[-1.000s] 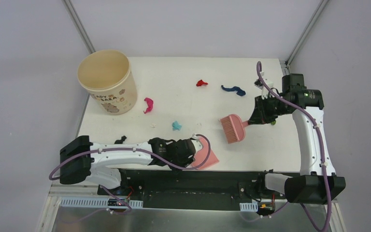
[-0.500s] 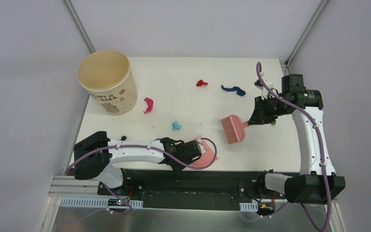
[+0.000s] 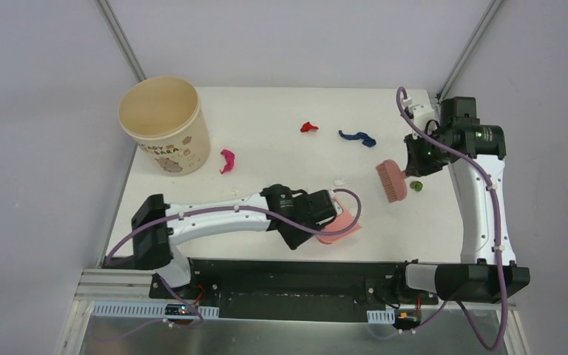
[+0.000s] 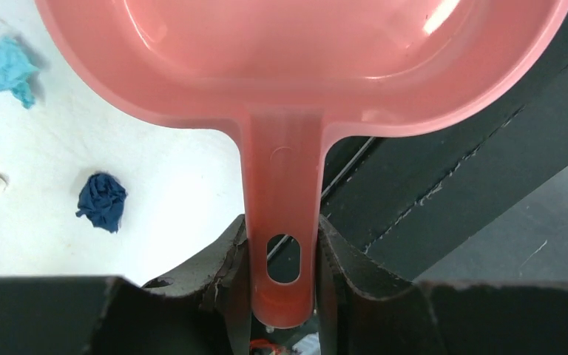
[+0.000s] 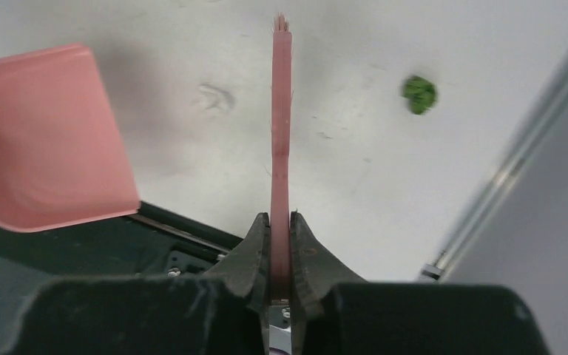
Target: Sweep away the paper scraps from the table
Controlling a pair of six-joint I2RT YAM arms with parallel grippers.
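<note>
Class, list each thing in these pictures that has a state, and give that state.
Left hand, shut on the dustpan.
Right hand, shut on the brush.
Dustpan, held by handle, empty.
Brush, held by handle.
Bucket, upright, open.
Paper scraps, loose on the table.

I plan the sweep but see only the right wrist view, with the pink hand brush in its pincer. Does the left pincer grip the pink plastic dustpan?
Observer: Yes. In the left wrist view the left pincer is shut on the pink plastic dustpan at its handle.
Operator: Are scraps near it?
Observer: A dark blue crumpled paper scrap and a teal scrap lie on the white table near the pan.
Operator: And farther away?
Observer: The top view shows a red scrap, a dark blue strip and a magenta scrap farther back.
</note>
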